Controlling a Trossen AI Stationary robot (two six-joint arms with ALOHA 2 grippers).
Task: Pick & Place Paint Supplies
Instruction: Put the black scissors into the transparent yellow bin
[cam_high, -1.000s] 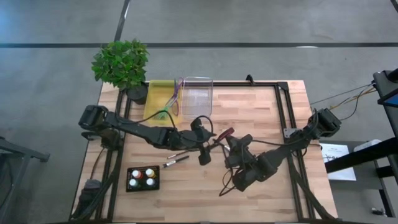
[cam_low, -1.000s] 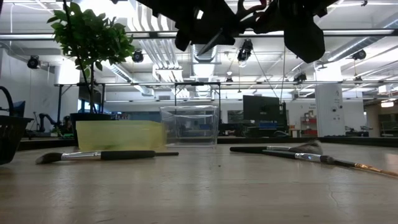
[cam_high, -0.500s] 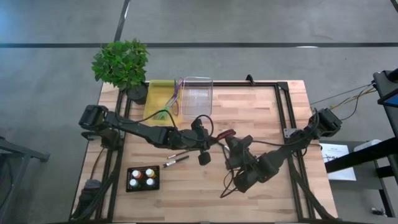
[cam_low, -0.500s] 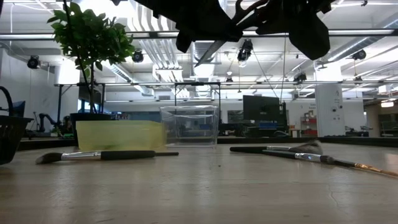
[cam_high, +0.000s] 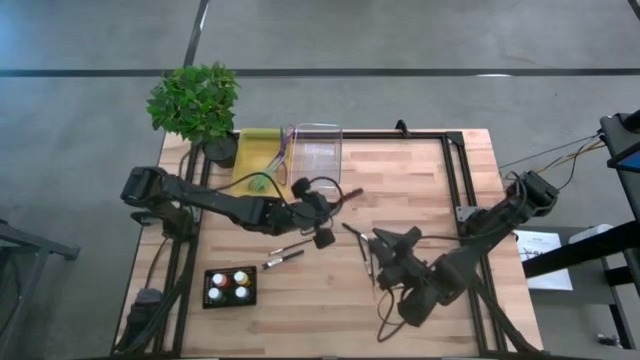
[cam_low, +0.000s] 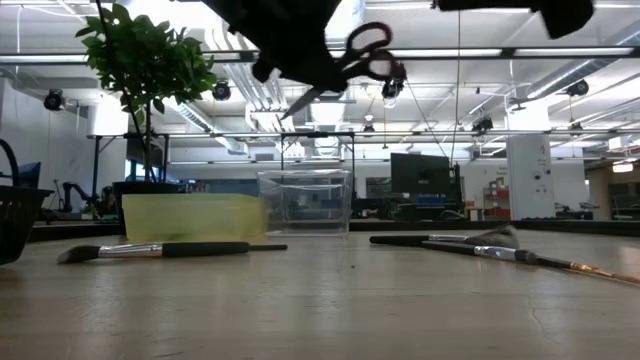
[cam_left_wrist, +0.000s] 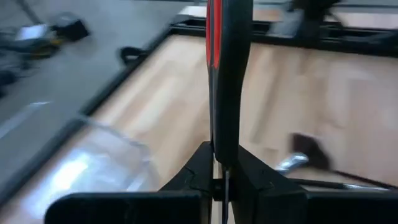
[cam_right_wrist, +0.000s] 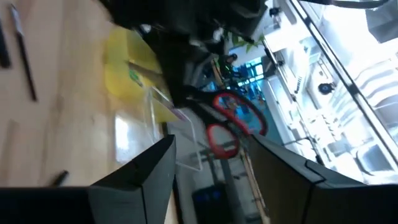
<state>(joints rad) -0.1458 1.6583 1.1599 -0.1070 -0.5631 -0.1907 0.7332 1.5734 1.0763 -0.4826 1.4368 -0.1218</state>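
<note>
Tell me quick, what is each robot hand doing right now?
Left hand: closed on the red-handled scissors, held up in the air.
Right hand: open and holding nothing.

Pale matt wooden table (cam_high: 420, 180), clear glossy plastic box (cam_high: 316, 150).

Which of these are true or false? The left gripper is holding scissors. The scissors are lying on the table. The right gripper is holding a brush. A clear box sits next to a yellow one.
1. The left gripper holds scissors: true, it is shut on them.
2. The scissors lie on the table: false, the low view shows them up in the air.
3. The right gripper holds a brush: false, its fingers are open with nothing between them.
4. A clear box sits next to a yellow box: true.
</note>
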